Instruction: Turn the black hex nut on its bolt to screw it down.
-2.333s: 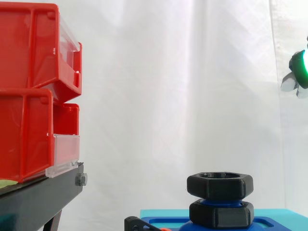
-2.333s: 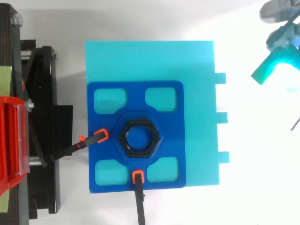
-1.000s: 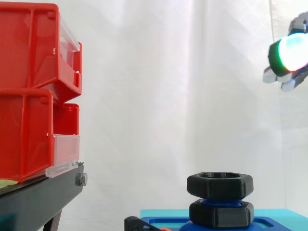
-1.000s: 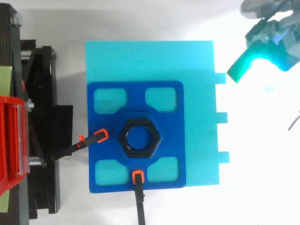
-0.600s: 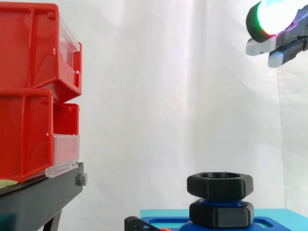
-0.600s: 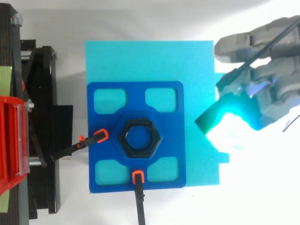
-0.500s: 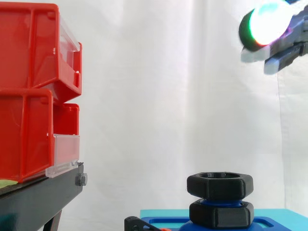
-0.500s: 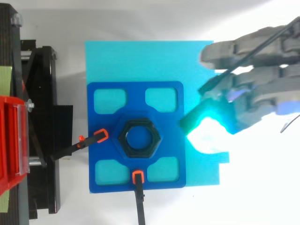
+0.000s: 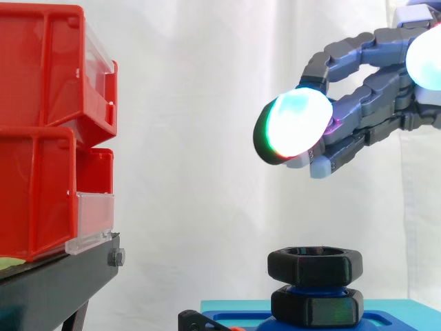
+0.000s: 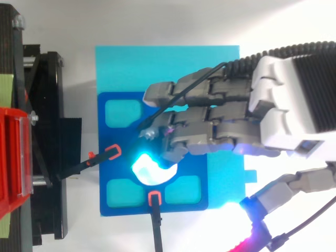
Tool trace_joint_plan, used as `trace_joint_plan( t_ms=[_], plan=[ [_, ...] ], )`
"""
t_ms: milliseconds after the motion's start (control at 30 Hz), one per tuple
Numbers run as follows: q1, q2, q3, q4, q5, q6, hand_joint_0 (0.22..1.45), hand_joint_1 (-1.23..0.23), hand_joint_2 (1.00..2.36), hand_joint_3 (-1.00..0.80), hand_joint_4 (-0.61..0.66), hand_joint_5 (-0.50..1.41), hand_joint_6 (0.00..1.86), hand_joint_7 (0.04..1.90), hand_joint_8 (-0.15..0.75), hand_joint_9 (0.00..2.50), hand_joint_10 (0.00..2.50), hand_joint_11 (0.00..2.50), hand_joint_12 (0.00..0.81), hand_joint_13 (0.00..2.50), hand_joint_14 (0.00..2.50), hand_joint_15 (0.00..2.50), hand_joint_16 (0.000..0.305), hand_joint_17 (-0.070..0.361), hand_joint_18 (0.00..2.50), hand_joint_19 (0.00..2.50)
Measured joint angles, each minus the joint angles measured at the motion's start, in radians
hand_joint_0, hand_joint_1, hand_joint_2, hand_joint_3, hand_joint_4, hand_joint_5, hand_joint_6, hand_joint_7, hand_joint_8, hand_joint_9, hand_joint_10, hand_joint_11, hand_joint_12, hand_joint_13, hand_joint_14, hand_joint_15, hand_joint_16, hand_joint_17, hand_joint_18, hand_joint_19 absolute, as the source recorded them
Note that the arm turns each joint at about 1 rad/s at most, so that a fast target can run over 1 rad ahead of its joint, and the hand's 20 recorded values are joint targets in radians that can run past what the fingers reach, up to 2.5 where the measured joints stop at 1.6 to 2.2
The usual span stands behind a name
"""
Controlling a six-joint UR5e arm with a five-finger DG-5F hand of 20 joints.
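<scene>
Above the nut and clear of it, the hand hangs with fingers stretched out and apart, holding nothing. Nut sits high on blue bolt, over a second black hex, on blue plate atop cyan block.

A white curtain hangs in soft vertical folds across the back, evenly lit. At the left, two red bins are stacked, the upper bin above the lower bin. The lower one has a clear front panel. They sit on a black stand with a sloping underside and a small bolt head at its end. From above, the stand runs along the left side of a bright white table.
</scene>
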Motion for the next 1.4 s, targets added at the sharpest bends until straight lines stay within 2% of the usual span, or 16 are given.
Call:
trace_joint_plan(
  t_ms=[133, 400, 600, 900, 1067, 1267, 1400],
  plan=[
    [0.003, -0.014, 0.003, 0.025, 0.002, -0.017, 0.55, -0.52, 1.00, -0.50, 0.26, -0.19, 0.50, 0.75, 0.295, 0.60, 0.00, 0.08, 0.342, 0.36, 0.00, 0.00, 0.049, 0.110, 0.47, 0.26],
    [0.007, -0.068, 0.019, 0.077, 0.003, -0.064, 0.55, -0.48, 1.00, -0.50, 0.28, -0.16, 0.50, 0.86, 0.297, 0.59, 0.00, 0.09, 0.341, 0.35, 0.00, 0.00, 0.049, 0.110, 0.47, 0.26],
    [0.007, -0.097, 0.023, 0.118, 0.004, -0.140, 0.55, -0.46, 1.00, -0.50, 0.29, -0.15, 0.50, 0.92, 0.296, 0.59, 0.00, 0.08, 0.341, 0.35, 0.00, 0.00, 0.049, 0.110, 0.46, 0.26],
    [0.013, -0.106, 0.024, 0.158, 0.009, -0.253, 0.55, -0.44, 1.00, -0.50, 0.30, -0.11, 0.50, 1.08, 0.302, 0.63, 0.00, 0.09, 0.341, 0.36, 0.00, 0.00, 0.048, 0.109, 0.47, 0.25],
    [0.021, -0.106, 0.024, 0.175, 0.020, -0.317, 0.55, -0.43, 1.00, -0.50, 0.28, -0.09, 0.50, 1.12, 0.307, 0.69, 0.00, 0.11, 0.339, 0.38, 0.00, 0.00, 0.048, 0.109, 0.47, 0.25],
    [0.033, -0.106, 0.026, 0.188, 0.043, -0.355, 0.55, -0.39, 1.00, -0.50, 0.26, -0.07, 0.50, 1.19, 0.307, 0.77, 0.01, 0.14, 0.339, 0.41, 0.00, 0.00, 0.048, 0.108, 0.47, 0.25],
    [0.041, -0.124, 0.037, 0.210, 0.054, -0.380, 0.55, -0.37, 1.00, -0.50, 0.25, -0.07, 0.50, 1.20, 0.305, 0.78, 0.00, 0.15, 0.341, 0.41, 0.00, 0.00, 0.048, 0.109, 0.47, 0.25]
  ],
)
